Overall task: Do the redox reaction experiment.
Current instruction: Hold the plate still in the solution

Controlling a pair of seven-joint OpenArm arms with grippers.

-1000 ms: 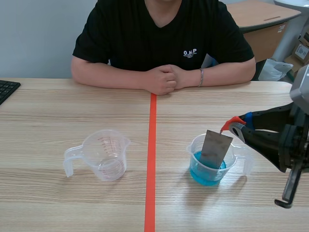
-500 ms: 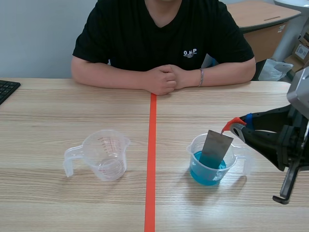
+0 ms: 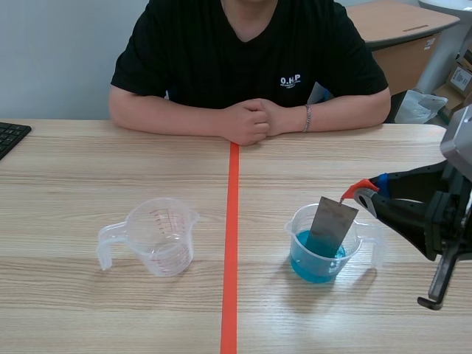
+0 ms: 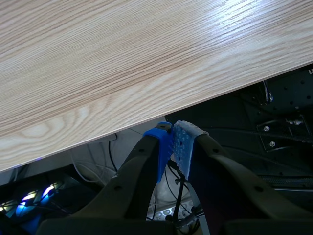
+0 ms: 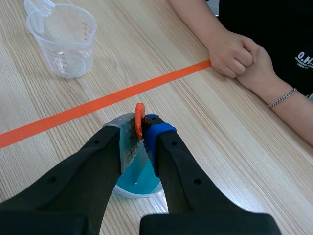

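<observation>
My right gripper (image 3: 360, 193) clamps 1 tilted metal plate (image 3: 330, 221), lower end in the cup (image 3: 298, 221) of blue liquid. I see the left gripper (image 4: 173, 139) closed, empty, off the table (image 4: 122, 58).

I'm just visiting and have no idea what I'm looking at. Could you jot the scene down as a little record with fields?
Right gripper: shut on a thin grey metal plate
Plate position: tilted, lower end in blue liquid
Liquid holder: clear plastic measuring cup right of the orange tape line
Other vessel: empty clear plastic measuring cup left of the line
Left gripper: shut on nothing, by the table edge
Person: clasped hands on the far side
</observation>
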